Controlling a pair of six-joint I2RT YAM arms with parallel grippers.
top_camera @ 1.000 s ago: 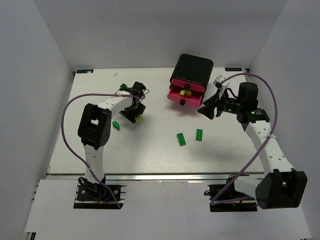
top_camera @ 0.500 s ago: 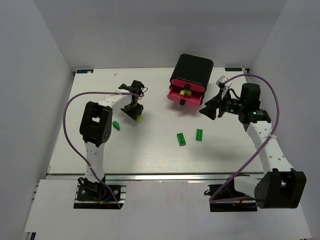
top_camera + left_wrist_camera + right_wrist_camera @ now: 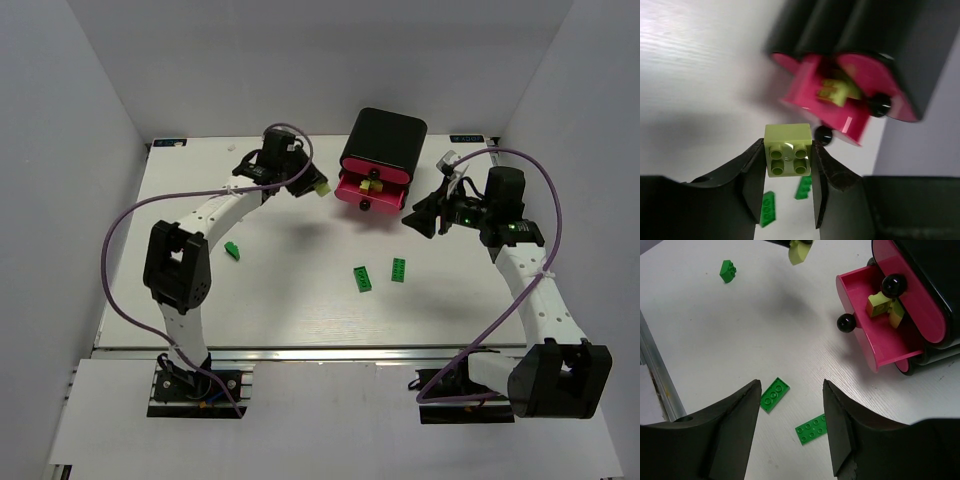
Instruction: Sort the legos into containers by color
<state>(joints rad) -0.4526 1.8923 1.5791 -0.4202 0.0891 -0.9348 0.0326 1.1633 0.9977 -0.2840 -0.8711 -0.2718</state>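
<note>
White table (image 3: pixel 300 310), seen from above. At its far centre stands the glossy black cabinet (image 3: pixel 385 140) with magenta-pink fronts. One drawer (image 3: pixel 875 347) is pulled out toward the near side, and two lime-yellow bricks (image 3: pixel 885 307) lie inside it against its back. The front above it, with a black knob (image 3: pixel 894 285), sits flush with the cabinet.

The left arm (image 3: pixel 215 210) stretches from its near-left base to the far centre. It ends just left of the open drawer, with the left gripper (image 3: pixel 788 165) raised off the table. Its fingers are clamped on the sides of a lime-yellow block (image 3: pixel 788 155), whose studs face the wrist camera.

The right arm (image 3: pixel 530 290) bends up the right side, its wrist pointing left toward the cabinet. The right gripper (image 3: pixel 791 385) is spread wide and holds nothing.

Two flat green bricks (image 3: pixel 362 279) (image 3: pixel 399 269) lie side by side but apart at the table's centre. A green wedge-shaped brick lies on its own, well to the left.
</note>
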